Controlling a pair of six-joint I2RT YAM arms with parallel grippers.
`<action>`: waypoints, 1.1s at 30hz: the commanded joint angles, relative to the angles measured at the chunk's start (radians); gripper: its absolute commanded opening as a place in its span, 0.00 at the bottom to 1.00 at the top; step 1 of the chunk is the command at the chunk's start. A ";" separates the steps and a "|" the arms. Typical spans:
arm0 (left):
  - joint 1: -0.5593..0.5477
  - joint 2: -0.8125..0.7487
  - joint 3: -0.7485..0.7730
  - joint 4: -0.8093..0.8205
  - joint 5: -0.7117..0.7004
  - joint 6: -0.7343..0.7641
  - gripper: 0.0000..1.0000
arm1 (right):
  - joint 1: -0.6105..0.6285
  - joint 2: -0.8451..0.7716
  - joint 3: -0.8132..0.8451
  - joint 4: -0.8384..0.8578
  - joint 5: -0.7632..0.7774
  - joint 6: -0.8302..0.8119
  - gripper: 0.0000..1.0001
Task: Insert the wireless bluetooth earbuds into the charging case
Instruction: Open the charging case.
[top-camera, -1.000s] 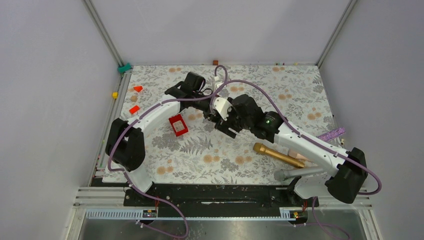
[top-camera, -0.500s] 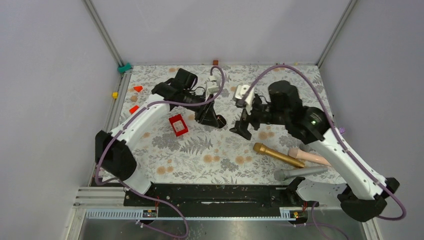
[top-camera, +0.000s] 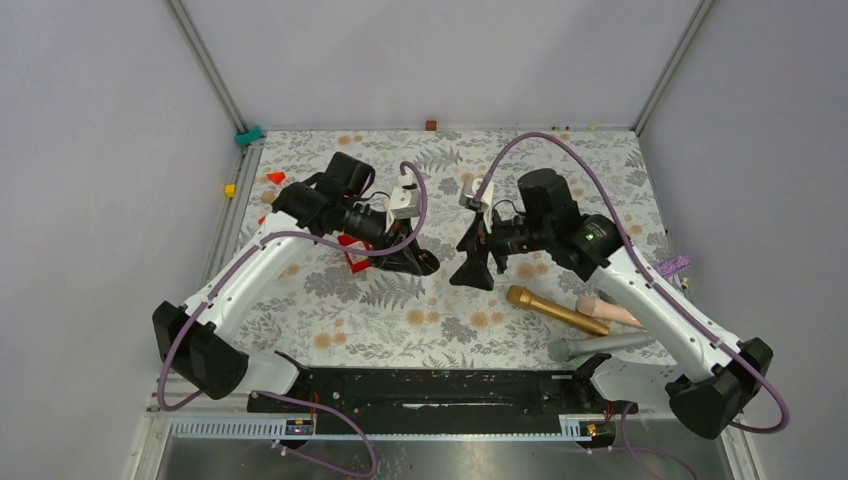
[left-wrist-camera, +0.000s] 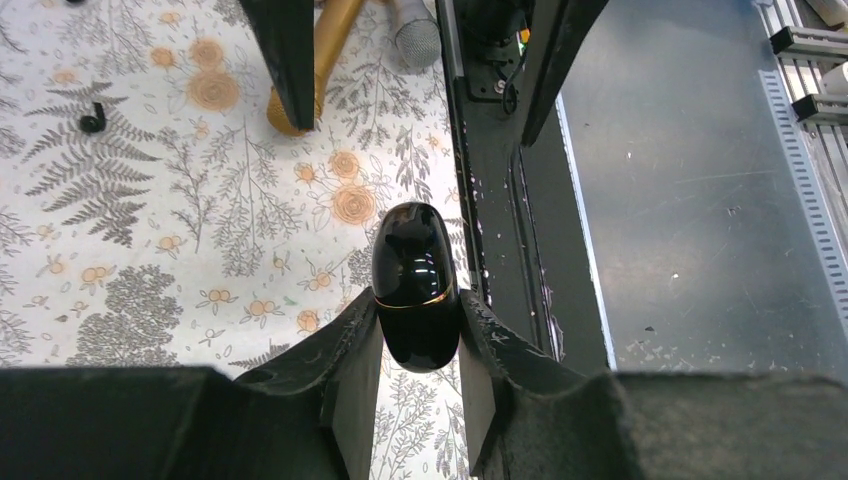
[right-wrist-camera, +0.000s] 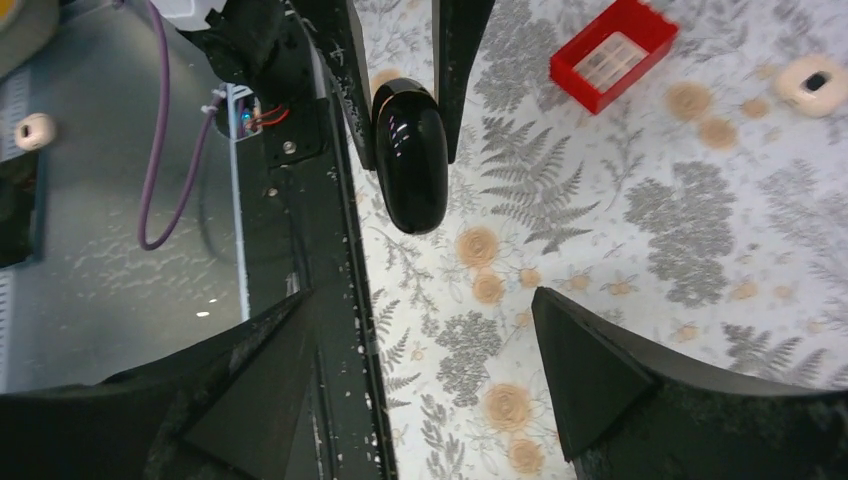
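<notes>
At the far left of the floral mat (top-camera: 400, 320) you have an orange-red triangular bit (top-camera: 276, 177), then the red box (right-wrist-camera: 585, 82), which the top view shows partly hidden under your left arm. That arm reaches in over the mat from the left, and the left gripper (left-wrist-camera: 418, 335) is clamped on the glossy black charging case (left-wrist-camera: 415, 285), which is closed. One black earbud (left-wrist-camera: 92, 118) lies loose on the mat, well apart from the case, and a pale round thing with a dark hole sits near the red box. Your right gripper (right-wrist-camera: 420, 305) faces the case with jaws spread wide, holding nothing, near the case but not touching it. Further right, beside the right arm, lie the gold microphone (top-camera: 555, 310) and the grey microphone (top-camera: 600, 347)
</notes>
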 joint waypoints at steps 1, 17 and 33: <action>-0.023 0.005 -0.023 -0.001 0.049 0.069 0.19 | -0.006 0.023 -0.033 0.151 -0.101 0.101 0.84; -0.067 0.091 -0.011 -0.003 0.089 0.064 0.17 | -0.003 0.073 -0.160 0.367 -0.201 0.194 0.68; -0.067 0.090 -0.029 0.044 0.076 0.022 0.14 | 0.040 0.096 -0.146 0.286 -0.165 0.102 0.56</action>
